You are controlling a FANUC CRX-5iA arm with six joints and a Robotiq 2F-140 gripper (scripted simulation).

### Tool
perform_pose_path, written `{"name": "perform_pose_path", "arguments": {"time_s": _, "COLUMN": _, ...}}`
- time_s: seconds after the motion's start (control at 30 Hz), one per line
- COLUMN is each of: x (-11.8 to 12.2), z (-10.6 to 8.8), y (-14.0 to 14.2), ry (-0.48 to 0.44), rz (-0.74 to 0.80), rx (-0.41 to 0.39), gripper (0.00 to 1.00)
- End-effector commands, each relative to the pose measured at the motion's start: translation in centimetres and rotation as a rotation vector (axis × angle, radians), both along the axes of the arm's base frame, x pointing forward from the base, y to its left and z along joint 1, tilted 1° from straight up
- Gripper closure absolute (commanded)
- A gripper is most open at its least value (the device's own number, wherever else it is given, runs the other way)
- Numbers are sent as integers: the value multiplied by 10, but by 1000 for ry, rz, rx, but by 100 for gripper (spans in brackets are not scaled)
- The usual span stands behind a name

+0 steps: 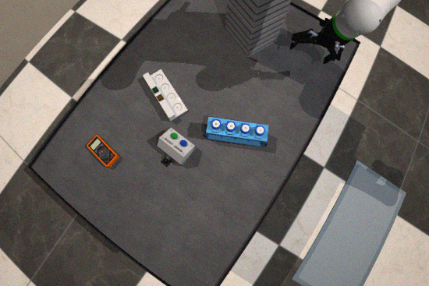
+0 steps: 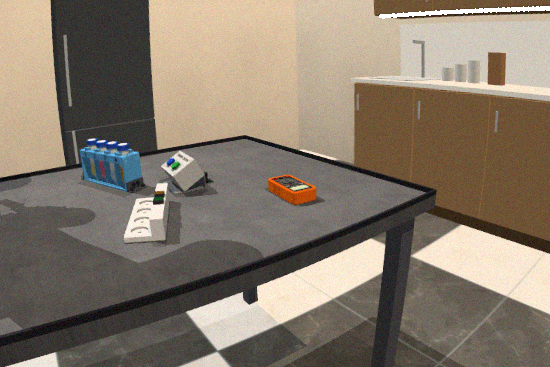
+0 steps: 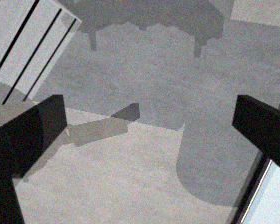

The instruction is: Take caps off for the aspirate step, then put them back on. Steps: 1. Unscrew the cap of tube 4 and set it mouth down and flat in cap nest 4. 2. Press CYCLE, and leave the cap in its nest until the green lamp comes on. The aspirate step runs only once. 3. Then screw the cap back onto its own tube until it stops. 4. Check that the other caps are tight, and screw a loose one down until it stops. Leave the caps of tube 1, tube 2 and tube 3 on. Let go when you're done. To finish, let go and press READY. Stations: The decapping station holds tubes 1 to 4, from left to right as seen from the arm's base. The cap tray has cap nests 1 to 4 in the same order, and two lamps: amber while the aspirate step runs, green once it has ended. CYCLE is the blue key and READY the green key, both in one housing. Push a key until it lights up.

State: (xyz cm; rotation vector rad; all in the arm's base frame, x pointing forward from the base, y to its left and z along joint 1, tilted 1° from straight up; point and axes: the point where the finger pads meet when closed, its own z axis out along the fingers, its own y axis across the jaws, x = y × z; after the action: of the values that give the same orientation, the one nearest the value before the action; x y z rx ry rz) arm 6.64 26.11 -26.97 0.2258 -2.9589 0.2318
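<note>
The blue decapping station [image 1: 236, 131] stands mid-table, and all four tubes carry white-and-blue caps. It also shows in the exterior view [image 2: 111, 168]. The white cap tray [image 1: 164, 94] lies to its left with four empty nests; its green and amber lamps [image 1: 157, 93] look dim. The grey key housing [image 1: 176, 145] holds the green key [image 1: 174, 135] and the blue key [image 1: 183, 143], both unlit. My gripper [image 1: 312, 45] hangs wide open and empty near the table's far right edge, far from the station. The wrist view shows only bare table between the fingers.
The arm's ribbed grey pedestal [image 1: 261, 1] stands at the back of the table. An orange multimeter [image 1: 102, 150] lies at the left. A translucent panel [image 1: 351, 224] lies on the floor off the table's right side.
</note>
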Motion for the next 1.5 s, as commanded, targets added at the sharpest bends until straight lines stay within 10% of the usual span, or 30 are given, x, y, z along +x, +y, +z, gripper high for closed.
{"name": "perform_pose_path", "arguments": {"time_s": 0.0, "x": 0, "z": 0, "y": 1, "ry": 0, "rz": 0, "rx": 1, "gripper": 0}}
{"name": "perform_pose_path", "arguments": {"time_s": 0.53, "x": 0, "z": 0, "y": 1, "ry": 0, "rz": 0, "rx": 1, "gripper": 0}}
{"name": "perform_pose_path", "arguments": {"time_s": 0.57, "x": 0, "z": 0, "y": 1, "ry": 0, "rz": 0, "rx": 1, "gripper": 59}}
{"name": "perform_pose_path", "arguments": {"time_s": 1.47, "x": 0, "z": 0, "y": 1, "ry": 0, "rz": 0, "rx": 1, "gripper": 59}}
